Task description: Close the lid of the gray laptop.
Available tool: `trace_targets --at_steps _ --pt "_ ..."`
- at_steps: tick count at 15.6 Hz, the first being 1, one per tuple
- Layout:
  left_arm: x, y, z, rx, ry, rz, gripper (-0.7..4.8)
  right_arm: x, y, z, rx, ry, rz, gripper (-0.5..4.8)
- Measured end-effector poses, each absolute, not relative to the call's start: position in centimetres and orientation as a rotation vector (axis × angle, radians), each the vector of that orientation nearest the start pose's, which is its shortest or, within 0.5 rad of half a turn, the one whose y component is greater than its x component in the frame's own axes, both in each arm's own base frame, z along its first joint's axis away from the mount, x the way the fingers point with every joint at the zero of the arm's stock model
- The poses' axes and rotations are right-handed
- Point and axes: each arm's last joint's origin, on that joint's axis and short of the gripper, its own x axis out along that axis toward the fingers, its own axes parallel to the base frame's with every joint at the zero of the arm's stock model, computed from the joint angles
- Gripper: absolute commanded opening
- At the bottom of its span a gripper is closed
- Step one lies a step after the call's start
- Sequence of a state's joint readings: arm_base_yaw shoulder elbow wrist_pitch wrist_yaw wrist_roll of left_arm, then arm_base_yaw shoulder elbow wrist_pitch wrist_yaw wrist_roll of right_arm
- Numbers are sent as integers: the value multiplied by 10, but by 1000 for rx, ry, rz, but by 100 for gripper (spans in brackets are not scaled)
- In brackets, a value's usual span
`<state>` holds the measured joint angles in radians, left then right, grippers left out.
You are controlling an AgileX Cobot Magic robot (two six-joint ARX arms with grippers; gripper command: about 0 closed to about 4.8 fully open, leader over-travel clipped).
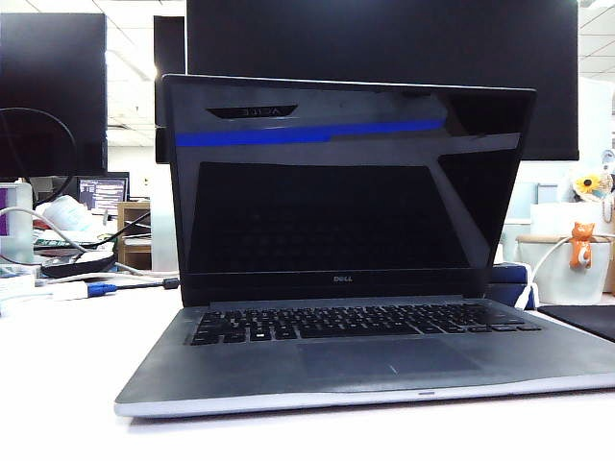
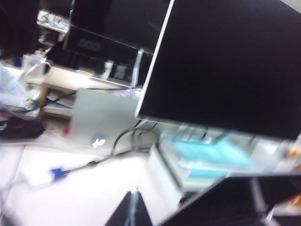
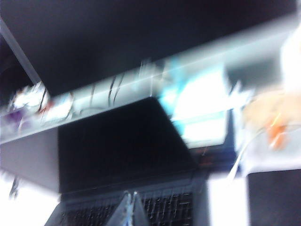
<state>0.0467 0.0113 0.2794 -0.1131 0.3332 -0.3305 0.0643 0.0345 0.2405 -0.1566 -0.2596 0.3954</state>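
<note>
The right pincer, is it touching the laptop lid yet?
Apart. In the right wrist view the right pincer hovers over the keyboard, with the lid beyond it. The exterior view shows the lid upright with nothing on it.

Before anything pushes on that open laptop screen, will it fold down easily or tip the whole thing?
The lid probably swings stiffly on its hinge. The wide laptop base lies flat, so tipping seems unlikely. The left gripper and right gripper look shut and apart from it.

Bright overhead light; wrist views blurred
</note>
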Motion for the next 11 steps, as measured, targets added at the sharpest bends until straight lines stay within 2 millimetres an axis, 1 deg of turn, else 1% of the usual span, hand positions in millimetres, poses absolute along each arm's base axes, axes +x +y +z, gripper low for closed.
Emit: trace_targets --at_steps 3,5,6,7,8,11 --pt "68 -6 251 -293 23 -292 -5 66 11 247 411 55 297 -2" --pt "66 -8 262 -246 24 -332 -5 61 11 256 419 92 289 -2" --pt "65 -8 269 -227 26 -361 -5 59 11 260 421 118 284 -2" --pt "62 -10 281 -197 42 -399 -5 57 11 269 423 138 283 -2" --pt "61 -11 294 -164 54 -430 -5 55 10 278 423 138 286 -2" --pt "54 -12 323 -60 64 -473 -5 49 10 300 401 106 297 -2"
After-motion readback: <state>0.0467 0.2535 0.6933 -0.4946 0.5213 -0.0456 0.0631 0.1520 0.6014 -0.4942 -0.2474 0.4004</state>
